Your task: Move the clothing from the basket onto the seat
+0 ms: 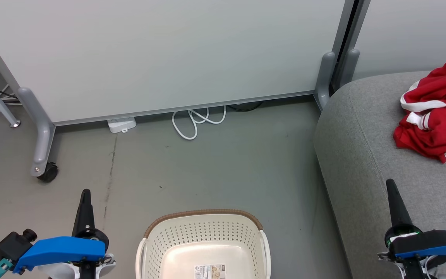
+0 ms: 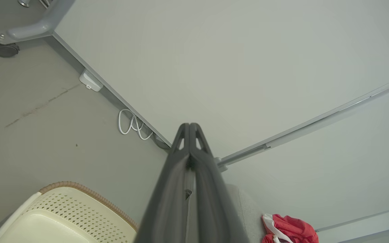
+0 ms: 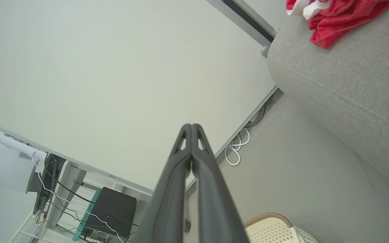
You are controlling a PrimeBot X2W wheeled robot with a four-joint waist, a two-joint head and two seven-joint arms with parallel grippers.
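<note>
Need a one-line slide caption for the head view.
Red clothing heaped on the grey seat; the basket shows a bare bottom; left gripper and right gripper shut, holding nothing.

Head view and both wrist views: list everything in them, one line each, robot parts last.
clothing: one crumpled heap, red with white striped trim, on the sofa at the right
laundry basket: one, cream-white with brown rim, on the floor between the grippers; no clothing in the part that shows
label sticker: one, white, inside the basket bottom
sofa: one, grey, right side
partition panel: one, pale grey, standing behind the basket
castor: one, black, under the panel's left foot
cable: one, white, looped on the floor by the panel
small box: one, white, at the panel's lower edge
left gripper: one, dark fingers, shut, lower left
right gripper: one, dark fingers, shut, lower right before the sofa
</note>
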